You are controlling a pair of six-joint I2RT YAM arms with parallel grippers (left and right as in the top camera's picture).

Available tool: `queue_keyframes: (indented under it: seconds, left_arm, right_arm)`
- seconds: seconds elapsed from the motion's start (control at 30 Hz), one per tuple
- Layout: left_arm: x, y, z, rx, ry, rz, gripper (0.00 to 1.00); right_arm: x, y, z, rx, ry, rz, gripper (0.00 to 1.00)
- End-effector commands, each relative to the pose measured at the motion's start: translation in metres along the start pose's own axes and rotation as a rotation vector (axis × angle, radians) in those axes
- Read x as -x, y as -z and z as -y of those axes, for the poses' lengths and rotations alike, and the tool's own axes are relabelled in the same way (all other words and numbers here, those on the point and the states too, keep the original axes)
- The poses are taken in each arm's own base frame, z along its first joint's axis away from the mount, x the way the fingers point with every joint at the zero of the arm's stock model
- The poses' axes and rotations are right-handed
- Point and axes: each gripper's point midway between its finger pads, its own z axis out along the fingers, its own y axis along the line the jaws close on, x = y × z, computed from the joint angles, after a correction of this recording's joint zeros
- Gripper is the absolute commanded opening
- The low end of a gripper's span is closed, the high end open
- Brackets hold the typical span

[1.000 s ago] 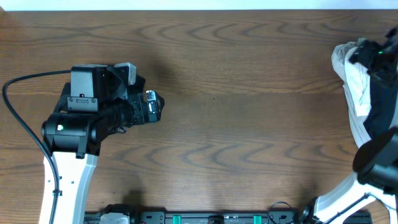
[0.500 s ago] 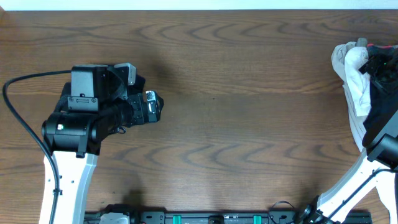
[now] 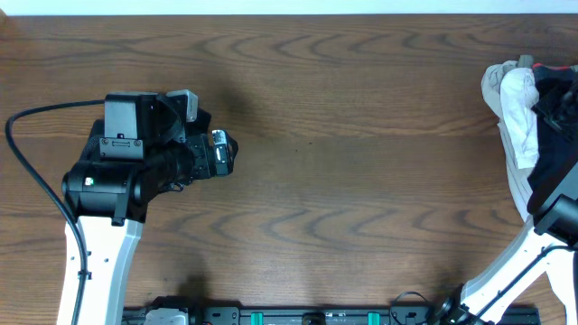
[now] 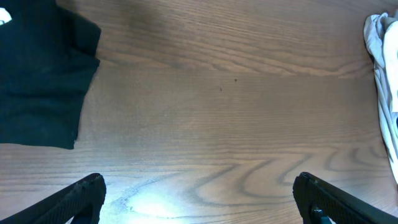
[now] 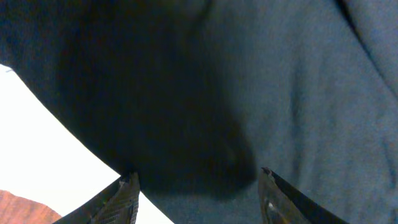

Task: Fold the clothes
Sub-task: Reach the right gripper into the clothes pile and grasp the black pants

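Dark brown wood-grain desk (image 3: 361, 108) filling the overhead view, with a pale strip (image 3: 289, 6) of the room along the top edge and a black cable (image 3: 27, 171) looping at the far left. Left claw (image 3: 221, 155) parked left of centre, fingers wide apart above the wood, gripping nothing. In its wrist view, a folded black cloth (image 4: 43, 81) at upper left and a white garment (image 4: 382, 68) at the right edge. Clothes (image 3: 515, 117) heaped at the right edge of the overhead frame: white and beige folds, dark fabric, a sliver of orange-red (image 3: 545, 67) on top. Right claw (image 5: 196, 180) pushed into that heap, fingers parted with navy cloth pressed close across them; clamped or not, cannot tell. Against a second ago: left arm (image 3: 99, 244) unmoved; right arm (image 3: 528, 262) drawn back toward the right edge, that sliver newly uncovered.
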Motion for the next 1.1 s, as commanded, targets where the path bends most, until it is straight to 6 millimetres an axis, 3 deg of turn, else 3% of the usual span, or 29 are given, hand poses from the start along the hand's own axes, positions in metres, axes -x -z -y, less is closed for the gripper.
queue_keyframes:
  seconds: [0.0, 0.1, 0.17, 0.27, 0.4, 0.5, 0.63, 0.67, 0.77, 0.8, 0.93, 1.07]
  left_arm:
    - [0.005, 0.002, 0.001, 0.007, -0.027, 0.010, 0.98]
    - [0.005, 0.001, 0.001, 0.007, -0.026, 0.008, 0.98]
    - [0.005, 0.001, 0.001, 0.007, -0.026, 0.008, 0.98]
    - [0.005, 0.000, 0.000, 0.011, -0.025, 0.007, 0.98]
    - [0.005, -0.001, 0.000, 0.011, -0.025, 0.004, 0.98]
    - [0.005, -0.001, 0.000, 0.011, -0.025, 0.004, 0.98]
    - [0.006, -0.001, 0.000, 0.010, -0.026, 0.007, 0.98]
    - [0.006, -0.001, 0.000, 0.010, -0.025, 0.008, 0.98]
    - [0.006, -0.001, 0.000, 0.010, -0.025, 0.007, 0.98]
    - [0.006, -0.001, 0.000, 0.010, -0.025, 0.008, 0.98]
    - [0.007, 0.000, 0.000, 0.009, -0.027, 0.012, 0.98]
    - [0.007, 0.000, 0.000, 0.009, -0.028, 0.015, 0.99]
  right_arm:
    - [-0.005, -0.006, 0.008, -0.019, -0.014, -0.016, 0.58]
    - [-0.008, -0.005, -0.018, 0.128, 0.029, -0.044, 0.72]
    - [-0.011, -0.003, -0.029, 0.194, 0.041, -0.061, 0.73]
    - [-0.012, -0.003, -0.031, 0.192, 0.046, -0.059, 0.74]
    - [-0.009, -0.006, -0.011, 0.074, 0.035, -0.039, 0.69]
    - [-0.006, -0.006, 0.011, -0.041, 0.027, -0.018, 0.61]
    - [-0.007, -0.008, 0.023, -0.080, -0.006, -0.022, 0.50]
    - [-0.009, -0.008, 0.026, -0.084, -0.019, -0.029, 0.45]
    - [-0.012, -0.009, 0.030, -0.081, -0.051, -0.050, 0.12]
    - [-0.012, -0.008, 0.029, -0.070, -0.053, -0.053, 0.03]
    - [-0.012, 0.011, 0.005, 0.082, -0.019, -0.066, 0.01]
    - [-0.006, 0.067, -0.030, 0.321, 0.047, -0.028, 0.01]
